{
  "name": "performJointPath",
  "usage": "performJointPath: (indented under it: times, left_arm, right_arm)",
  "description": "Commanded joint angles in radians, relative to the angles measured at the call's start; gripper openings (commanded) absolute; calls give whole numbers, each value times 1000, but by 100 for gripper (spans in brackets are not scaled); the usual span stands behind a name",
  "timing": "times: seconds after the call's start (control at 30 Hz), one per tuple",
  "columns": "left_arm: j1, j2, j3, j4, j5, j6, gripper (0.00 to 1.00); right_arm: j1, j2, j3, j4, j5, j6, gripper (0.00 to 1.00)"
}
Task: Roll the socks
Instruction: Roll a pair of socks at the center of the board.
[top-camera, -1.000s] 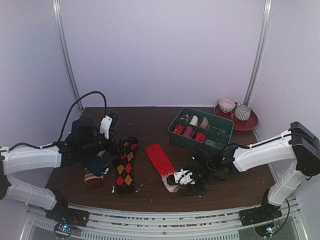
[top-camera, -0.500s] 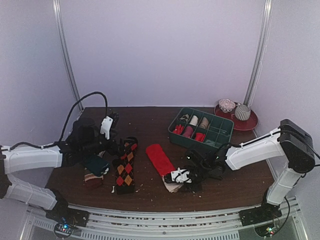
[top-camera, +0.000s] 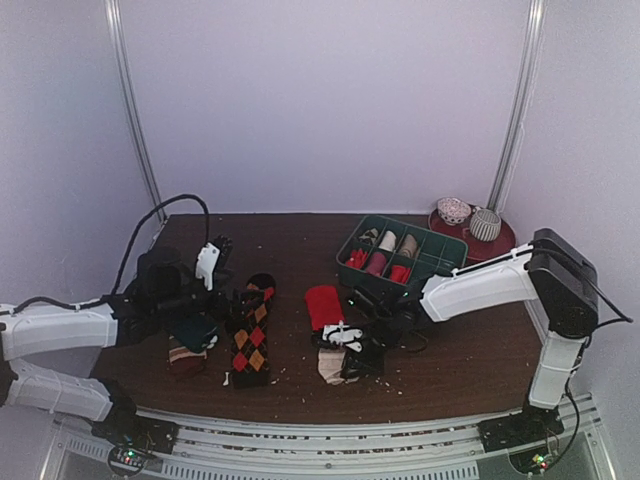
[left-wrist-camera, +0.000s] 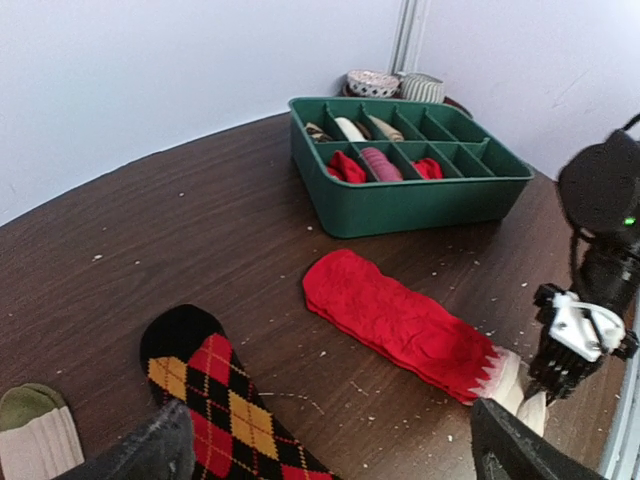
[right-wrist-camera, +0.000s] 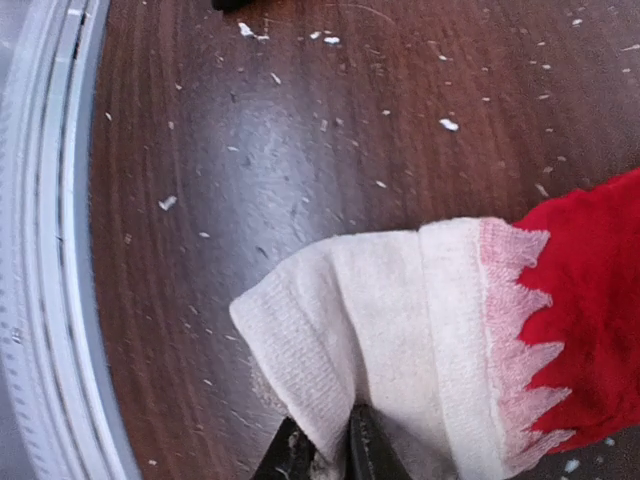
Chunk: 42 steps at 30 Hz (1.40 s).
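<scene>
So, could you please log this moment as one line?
right end effector: pinching red sock cuff; left end effector: open; argyle sock: flat

— Light?
— Even, diffuse, cool; lilac cast on walls (top-camera: 320, 100), soft sheen on table (right-wrist-camera: 270, 150).
— Sharpness?
— Top view grainy, soft. Left wrist: fingers (left-wrist-camera: 165, 450) blurred. Right wrist: rail (right-wrist-camera: 40, 250) bows at left edge.

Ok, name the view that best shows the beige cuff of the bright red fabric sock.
Right wrist: the beige cuff shows large at lower middle, the right pincer nipping its edge. Left wrist shows it small; top external, partly hidden under that pincer.
</scene>
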<state>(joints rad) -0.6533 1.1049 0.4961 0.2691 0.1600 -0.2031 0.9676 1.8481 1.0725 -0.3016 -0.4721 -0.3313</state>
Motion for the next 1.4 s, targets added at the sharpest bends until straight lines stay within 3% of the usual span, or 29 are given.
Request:
performJointPath:
  times: [0.0, 0.13, 0.33, 0.53, 0.93, 1.03, 1.17, 1.37]
  left_arm:
    - [5, -51, -126, 194, 170, 2, 93]
    - [-45, -115, -240, 314, 254, 22, 91]
    - [-212, -76, -267, 357, 216, 65, 90]
    - [-405, 98, -242, 442, 74, 123, 91]
    - [-549, 503, -101, 612, -19, 272, 94]
    - [-551, 567, -82, 634, -20, 292, 89]
    - [-551, 653, -36, 618, 11, 295, 72]
    - [-551, 733, -10, 661, 25, 273, 66]
  right_arm:
    - [-9, 120, 137, -293, -271, 229, 14]
    - [-49, 175, 164, -276, -449, 359, 9]
    - [-102, 254, 170, -211, -464, 419, 8]
    - [-125, 315, 160, -194, -493, 441, 8]
    - [-152, 299, 129, -196, -453, 455, 8]
    - [-153, 300, 124, -191, -458, 456, 8]
    - [-155, 301, 124, -190, -463, 456, 7]
    - [-160, 306, 122, -190, -470, 456, 7]
